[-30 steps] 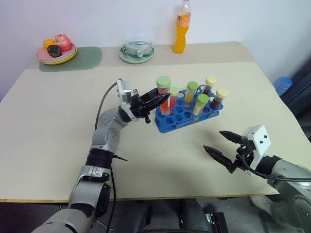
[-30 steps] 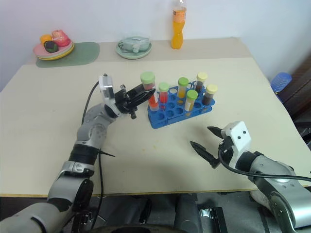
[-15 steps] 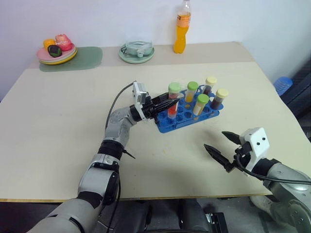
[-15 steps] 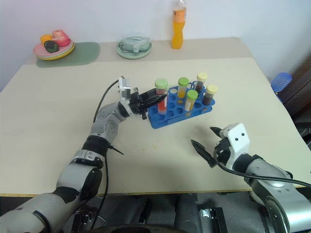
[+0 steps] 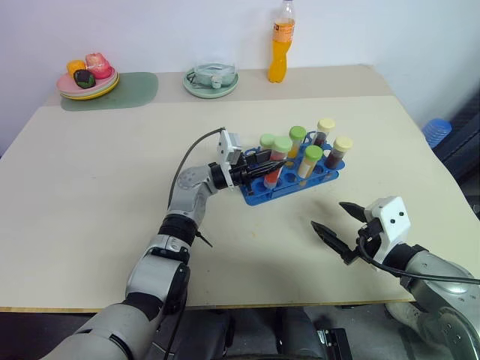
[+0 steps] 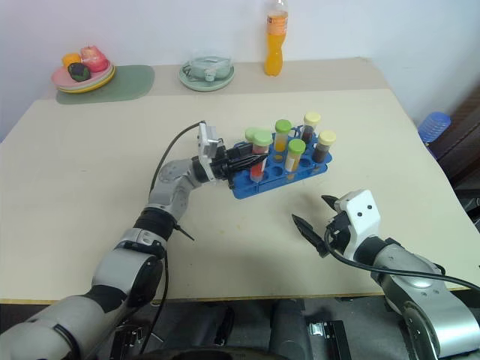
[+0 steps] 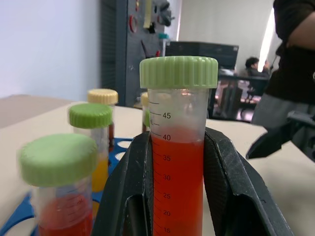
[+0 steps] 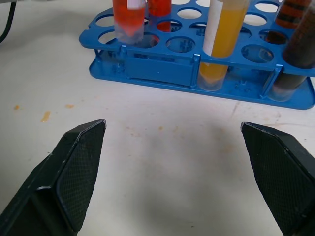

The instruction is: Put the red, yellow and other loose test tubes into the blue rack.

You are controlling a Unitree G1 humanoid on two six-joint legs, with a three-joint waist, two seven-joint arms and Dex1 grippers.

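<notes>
A red test tube (image 7: pixel 177 162) with a pale green cap (image 5: pixel 282 145) stands upright between the fingers of my left gripper (image 5: pixel 271 168), which is shut on it. Its lower end hangs at the front-left holes of the blue rack (image 5: pixel 259 196); I cannot tell whether it sits in a hole. Several capped tubes stand in the rack: another red one (image 5: pixel 265 142), yellow ones (image 5: pixel 310 159) and dark brown ones (image 5: pixel 339 149). My right gripper (image 5: pixel 328 215) hovers open and holds nothing, low over the table in front of the rack (image 8: pixel 157 69).
An orange drink bottle (image 5: pixel 280 45) stands at the table's back edge. Beside it sits a pale green plate (image 5: pixel 211 79). A plate of toy fruit (image 5: pixel 88 78) rests on a green mat (image 5: pixel 124 91) at the back left. A blue object (image 5: pixel 436 130) lies beyond the right edge.
My left gripper carried the red tube to the right and down, from beside the rack's left end to over its front-left holes. The right gripper stayed in place, open.
</notes>
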